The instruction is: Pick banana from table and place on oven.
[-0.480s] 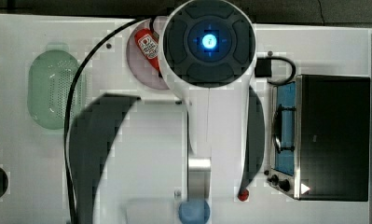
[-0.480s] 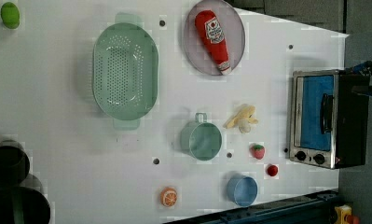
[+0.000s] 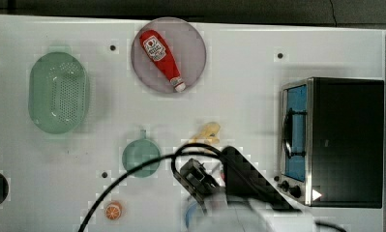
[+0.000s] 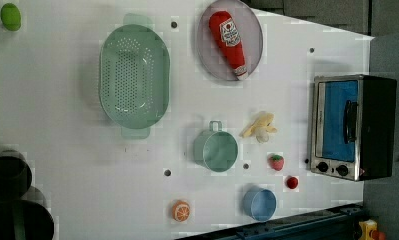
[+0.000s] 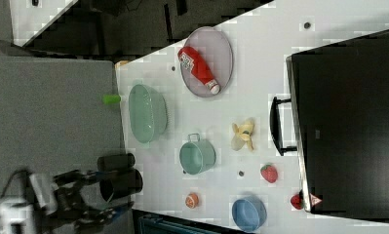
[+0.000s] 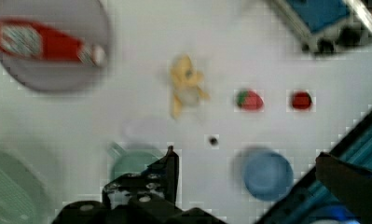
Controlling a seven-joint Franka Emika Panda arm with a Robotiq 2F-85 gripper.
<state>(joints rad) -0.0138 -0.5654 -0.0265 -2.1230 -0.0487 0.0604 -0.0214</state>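
Pale yellow banana (image 4: pixel 259 127), peeled, on table (image 4: pixel 62 150)

My arm (image 3: pixel 239 212) enters at the bottom edge of the top view, its pale link blurred and a black cable (image 3: pixel 147 166) looping off it toward the top view's left. My hand (image 3: pixel 198 176) sits at the arm's dark front end. In the wrist view, one dark finger (image 6: pixel 170 164) stands up from the hand's body.
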